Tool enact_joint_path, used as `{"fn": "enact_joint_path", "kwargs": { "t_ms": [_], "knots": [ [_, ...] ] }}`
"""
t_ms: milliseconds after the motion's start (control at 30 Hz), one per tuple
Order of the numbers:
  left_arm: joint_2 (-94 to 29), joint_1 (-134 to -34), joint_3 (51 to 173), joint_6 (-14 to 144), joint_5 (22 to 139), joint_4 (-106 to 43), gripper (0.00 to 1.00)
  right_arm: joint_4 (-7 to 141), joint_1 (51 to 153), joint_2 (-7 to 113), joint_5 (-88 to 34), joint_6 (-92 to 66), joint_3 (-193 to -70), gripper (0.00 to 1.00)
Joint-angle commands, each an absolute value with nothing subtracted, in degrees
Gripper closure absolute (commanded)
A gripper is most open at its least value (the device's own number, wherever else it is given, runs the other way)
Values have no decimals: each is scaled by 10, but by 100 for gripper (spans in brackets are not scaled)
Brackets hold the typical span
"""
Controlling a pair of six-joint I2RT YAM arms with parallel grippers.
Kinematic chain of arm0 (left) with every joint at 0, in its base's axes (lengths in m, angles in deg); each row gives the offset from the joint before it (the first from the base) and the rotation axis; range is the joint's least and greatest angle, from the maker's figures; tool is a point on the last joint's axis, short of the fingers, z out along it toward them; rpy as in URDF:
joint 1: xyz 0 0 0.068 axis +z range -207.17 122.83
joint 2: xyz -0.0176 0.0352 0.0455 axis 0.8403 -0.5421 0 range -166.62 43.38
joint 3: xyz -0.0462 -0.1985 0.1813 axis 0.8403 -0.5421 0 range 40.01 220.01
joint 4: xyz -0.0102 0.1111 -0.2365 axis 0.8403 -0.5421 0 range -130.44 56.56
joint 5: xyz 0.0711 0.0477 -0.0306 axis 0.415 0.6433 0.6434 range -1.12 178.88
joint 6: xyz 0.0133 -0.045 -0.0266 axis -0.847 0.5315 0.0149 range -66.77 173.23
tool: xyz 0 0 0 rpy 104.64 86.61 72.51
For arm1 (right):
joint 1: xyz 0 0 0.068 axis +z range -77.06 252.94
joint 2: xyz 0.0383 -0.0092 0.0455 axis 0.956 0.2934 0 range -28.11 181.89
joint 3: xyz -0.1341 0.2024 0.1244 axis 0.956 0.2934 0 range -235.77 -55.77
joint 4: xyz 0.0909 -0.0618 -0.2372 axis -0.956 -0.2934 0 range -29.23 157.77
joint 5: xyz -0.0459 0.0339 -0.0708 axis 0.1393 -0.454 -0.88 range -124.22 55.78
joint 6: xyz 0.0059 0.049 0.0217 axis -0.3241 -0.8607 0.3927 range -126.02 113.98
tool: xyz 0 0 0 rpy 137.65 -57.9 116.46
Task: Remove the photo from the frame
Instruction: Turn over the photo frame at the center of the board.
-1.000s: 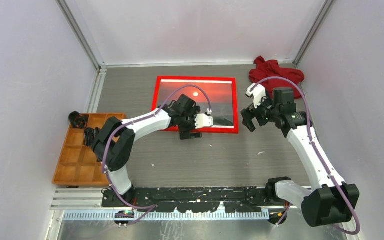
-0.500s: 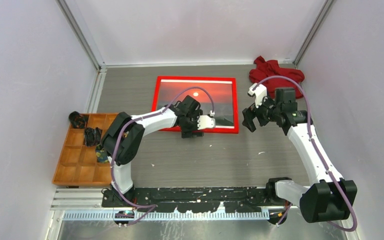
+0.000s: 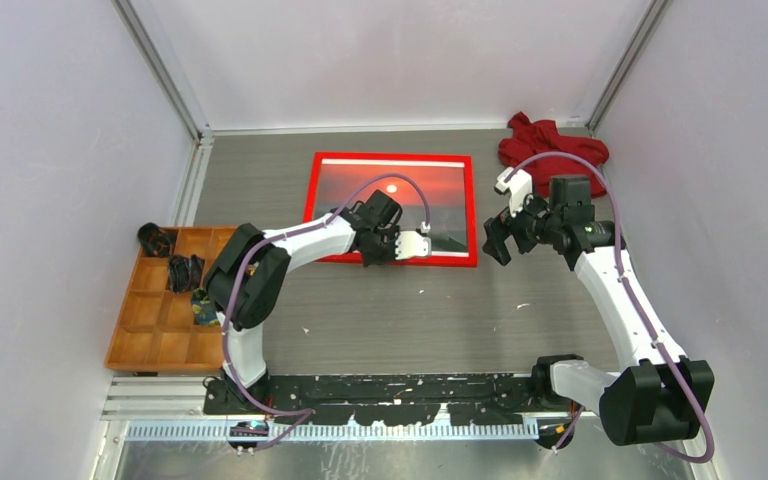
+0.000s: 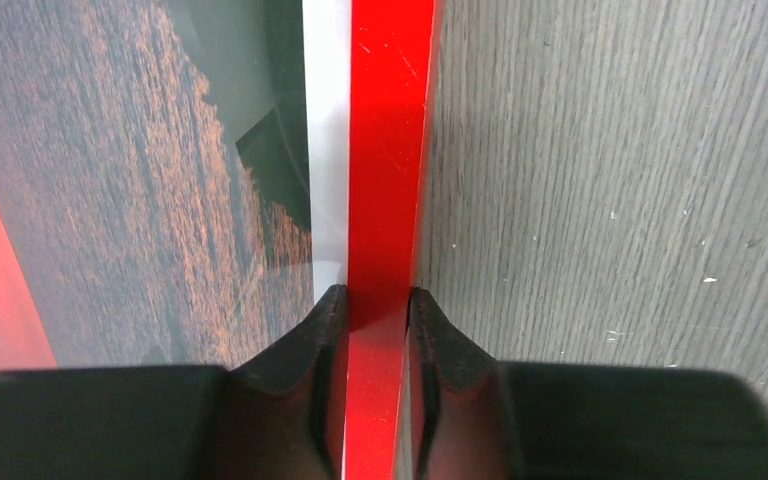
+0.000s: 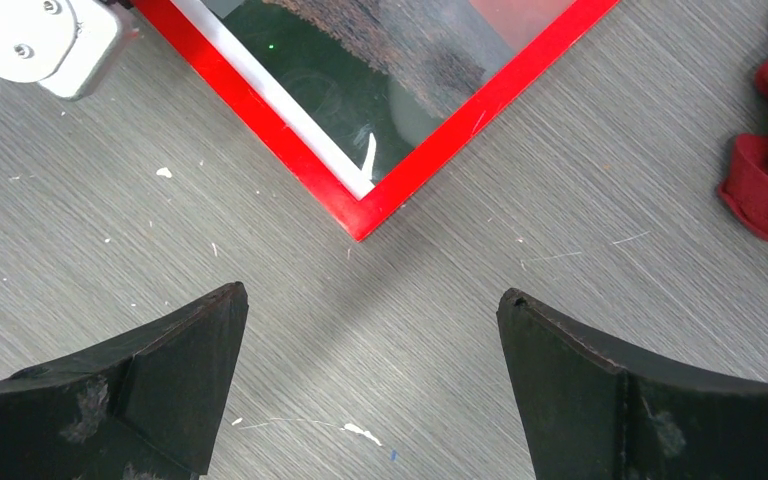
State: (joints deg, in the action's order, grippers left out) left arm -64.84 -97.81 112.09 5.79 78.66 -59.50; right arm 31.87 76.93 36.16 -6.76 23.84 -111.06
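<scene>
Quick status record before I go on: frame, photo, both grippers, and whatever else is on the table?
frame: flat on the table, picture side up
photo: inside the frame, not yet out
left gripper: jaws closed on the frame's near rail
right gripper: jaws open, holding nothing, over bare table by the frame's near right corner
other items: red cloth at far right; wooden tray at left

table (image 3: 410,320): grey woodgrain | on it: frame (image 3: 390,157), red cloth (image 3: 550,145), wooden tray (image 3: 157,346)
</scene>
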Motion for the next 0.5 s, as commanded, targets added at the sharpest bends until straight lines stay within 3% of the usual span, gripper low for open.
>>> {"fn": "enact_joint_path", "kwargs": {
  "t_ms": [0,100,467],
  "knots": [
    [-666,-982,1134,53,778,-608,90,309,768,361,-39,250,-1113,1],
    [-664,-982,1134,54,775,-612,99,307,768,360,-35,253,-1113,1],
    [-617,-982,1161,80,732,-645,100,290,770,352,7,283,-1105,1]
  ]
}}
